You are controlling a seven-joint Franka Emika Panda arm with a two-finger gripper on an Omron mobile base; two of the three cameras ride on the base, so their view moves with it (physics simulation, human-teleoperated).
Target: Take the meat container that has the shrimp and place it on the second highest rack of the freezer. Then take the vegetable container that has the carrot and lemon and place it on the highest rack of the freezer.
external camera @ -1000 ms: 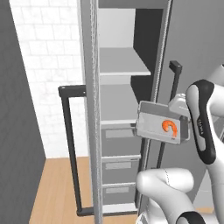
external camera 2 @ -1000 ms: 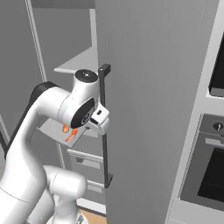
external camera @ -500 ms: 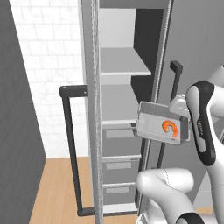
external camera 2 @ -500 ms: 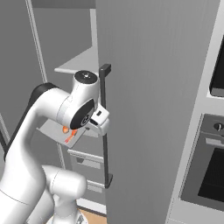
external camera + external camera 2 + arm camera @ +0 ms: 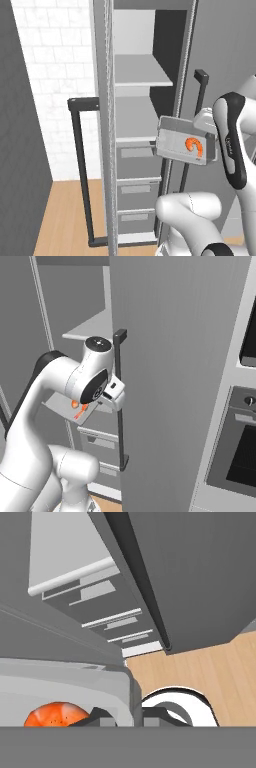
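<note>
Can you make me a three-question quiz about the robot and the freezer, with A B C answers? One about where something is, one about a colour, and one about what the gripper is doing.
1. Where is the meat container?
A. on the floor
B. up in the air beside the open freezer
C. inside a drawer

2. What colour is the shrimp?
A. orange
B. green
C. blue

3. What is the gripper doing?
A. hanging open
B. pushing a drawer
C. shut on the meat container

Answers:
1 B, it is carried level with the second highest rack, outside it.
2 A, it shows orange through the clear tub.
3 C, the fingers pinch the tub's rim.
</note>
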